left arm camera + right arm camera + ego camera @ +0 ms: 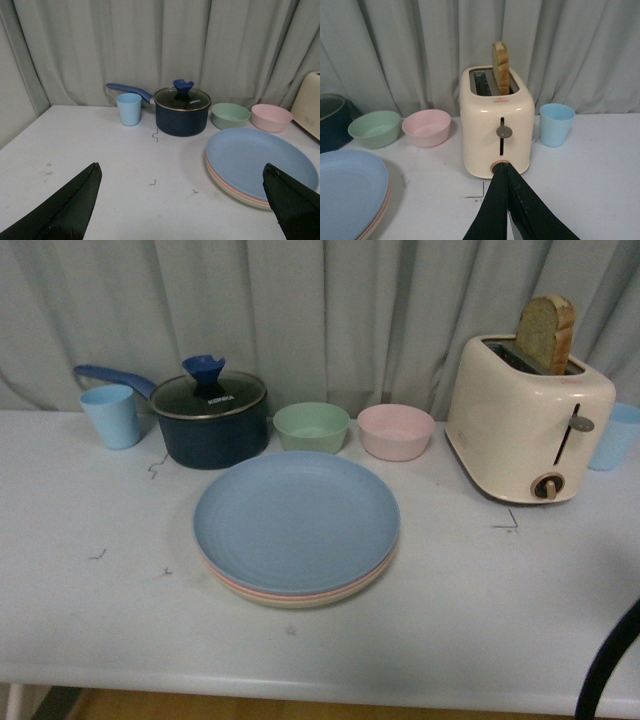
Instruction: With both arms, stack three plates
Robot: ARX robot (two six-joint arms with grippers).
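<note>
Three plates sit stacked at centre frame of the front view on the white table [80,620]: blue plate [296,518] on top, a thin pink plate [250,592] rim under it, beige-cream plate [300,601] at the bottom. Rims line up closely.

Left hand [182,205]: the two dark fingers [65,210] stand wide apart at the lower corners of the left wrist view, nothing between them. The stack lies at right of that frame, its near rim just beside the right-side finger; touching or not, cannot tell.

Right hand [510,210]: fingers pressed together in a narrow wedge at lower centre of the right wrist view, holding nothing. It points at the cream toaster [496,125], tip overlapping the toaster's lower front in the picture. The stack is at that frame's lower left edge, well apart from the hand.

Open room: bare table in front of the stack and to its left in the front view. Behind it stand a green bowl [311,426], pink bowl [395,431] and lidded dark pot [210,418], near the far rim. A black cable [610,660] shows at lower right.
</note>
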